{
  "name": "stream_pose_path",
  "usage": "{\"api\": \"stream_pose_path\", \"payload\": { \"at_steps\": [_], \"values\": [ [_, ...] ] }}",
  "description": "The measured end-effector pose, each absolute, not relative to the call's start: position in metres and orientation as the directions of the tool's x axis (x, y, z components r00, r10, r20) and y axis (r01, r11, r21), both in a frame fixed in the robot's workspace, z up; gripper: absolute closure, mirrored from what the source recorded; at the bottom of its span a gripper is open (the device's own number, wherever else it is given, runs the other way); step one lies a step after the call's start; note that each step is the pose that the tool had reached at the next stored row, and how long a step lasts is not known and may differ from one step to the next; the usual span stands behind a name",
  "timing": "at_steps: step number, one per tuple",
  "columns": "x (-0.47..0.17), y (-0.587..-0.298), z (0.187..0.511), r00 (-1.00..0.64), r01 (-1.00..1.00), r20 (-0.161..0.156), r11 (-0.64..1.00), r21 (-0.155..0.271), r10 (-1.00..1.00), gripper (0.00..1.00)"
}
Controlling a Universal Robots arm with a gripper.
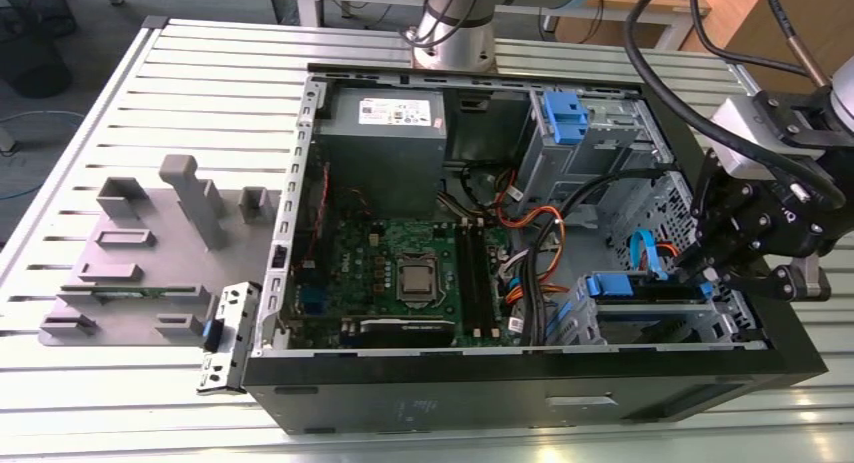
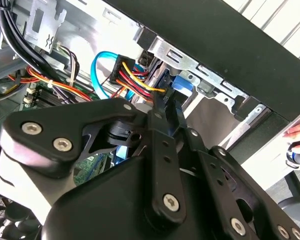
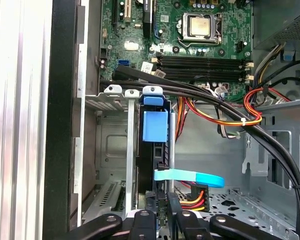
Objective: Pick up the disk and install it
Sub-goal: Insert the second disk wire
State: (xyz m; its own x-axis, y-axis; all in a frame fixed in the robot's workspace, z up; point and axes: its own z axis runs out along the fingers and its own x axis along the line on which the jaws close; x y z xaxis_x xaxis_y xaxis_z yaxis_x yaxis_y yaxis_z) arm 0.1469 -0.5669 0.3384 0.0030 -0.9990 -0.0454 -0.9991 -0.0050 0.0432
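In the second wrist view the black gripper [image 2: 162, 107] fills the foreground, fingers drawn narrow on the disk's [image 2: 181, 82] blue edge. In the first wrist view the disk [image 3: 155, 127] stands on edge in the metal bay [image 3: 112, 145], blue bracket showing. In the exterior view it [image 1: 625, 286] sits at the computer case's [image 1: 534, 383] lower bay.

open case [image 1: 534, 383] | motherboard [image 1: 400, 273] | power supply [image 1: 387, 123] | grey fixture [image 1: 134, 273]
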Motion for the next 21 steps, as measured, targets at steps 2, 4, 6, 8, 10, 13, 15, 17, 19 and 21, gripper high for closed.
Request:
{"api": "stream_pose_path", "payload": {
  "at_steps": [2, 4, 6, 8, 10, 13, 15, 17, 19, 21],
  "values": [
    [0.1469, -0.567, 0.3385, 0.003, -0.999, -0.044, -0.005, 0.043, -0.999, 0.76],
    [0.1469, -0.5669, 0.3378, 0.003, -0.999, -0.044, -0.005, 0.043, -0.999, 0.76],
    [0.1472, -0.567, 0.337, 0.003, -0.999, -0.044, -0.005, 0.043, -0.999, 0.76],
    [0.1482, -0.567, 0.3361, 0.003, -0.999, -0.044, -0.005, 0.043, -0.999, 0.76],
    [0.1491, -0.5669, 0.3354, 0.003, -0.999, -0.044, -0.005, 0.043, -0.999, 0.76],
    [0.1496, -0.5669, 0.3344, 0.003, -0.999, -0.043, -0.005, 0.043, -0.999, 0.76],
    [0.1497, -0.567, 0.3343, 0.003, -0.999, -0.042, -0.005, 0.043, -0.999, 0.76],
    [0.1497, -0.567, 0.3342, 0.003, -0.999, -0.042, -0.005, 0.043, -0.999, 0.76],
    [0.1497, -0.567, 0.3342, 0.003, -0.999, -0.042, -0.005, 0.043, -0.999, 0.76],
    [0.1497, -0.567, 0.3342, 0.003, -0.999, -0.041, -0.005, 0.044, -0.999, 0.84]
  ]
}}
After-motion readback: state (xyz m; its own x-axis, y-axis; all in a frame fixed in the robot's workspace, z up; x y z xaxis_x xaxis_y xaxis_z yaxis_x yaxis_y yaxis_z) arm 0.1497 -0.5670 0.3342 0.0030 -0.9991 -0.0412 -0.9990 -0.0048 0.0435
